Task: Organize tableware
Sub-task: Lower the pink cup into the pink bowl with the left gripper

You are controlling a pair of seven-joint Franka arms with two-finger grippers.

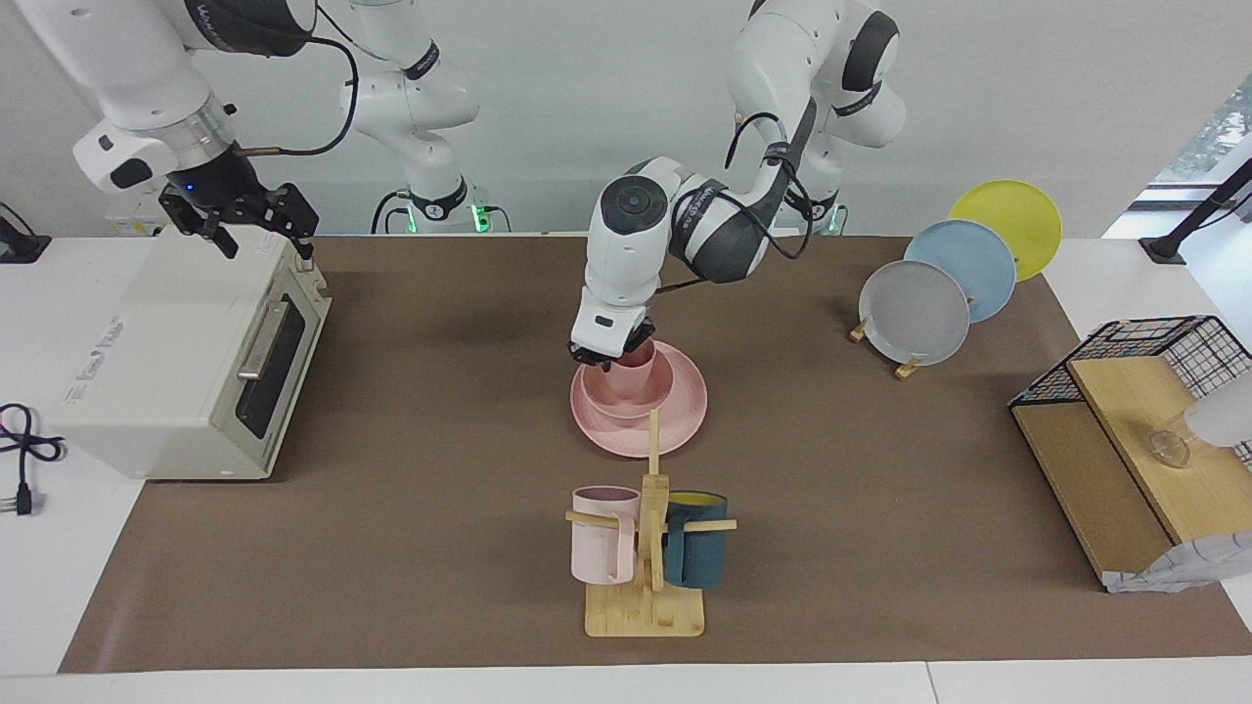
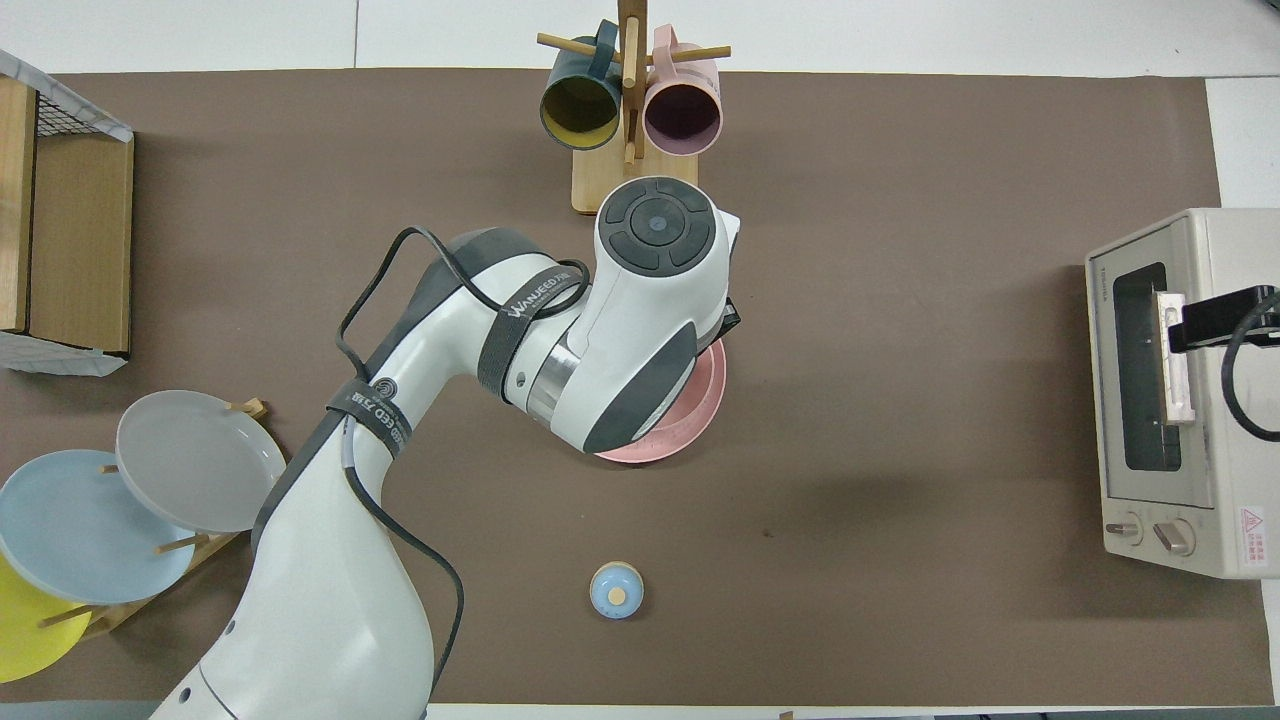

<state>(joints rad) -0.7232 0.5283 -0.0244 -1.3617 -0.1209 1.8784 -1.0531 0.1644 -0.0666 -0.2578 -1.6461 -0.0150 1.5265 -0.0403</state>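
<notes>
Our count of what sits on the table [image 1: 411, 508]

We count one pink plate [image 1: 685, 406], one pink bowl [image 1: 611, 399], one pink cup [image 1: 638, 370], two handled mugs, pale pink [image 1: 602, 536] and dark teal [image 1: 694, 552], on one wooden rack [image 1: 646, 611], three racked plates, grey [image 1: 914, 312], blue [image 1: 968, 266] and yellow [image 1: 1012, 220], one toaster oven [image 1: 176, 372], and two claws, left [image 1: 611, 358] and right [image 1: 256, 227].
</notes>
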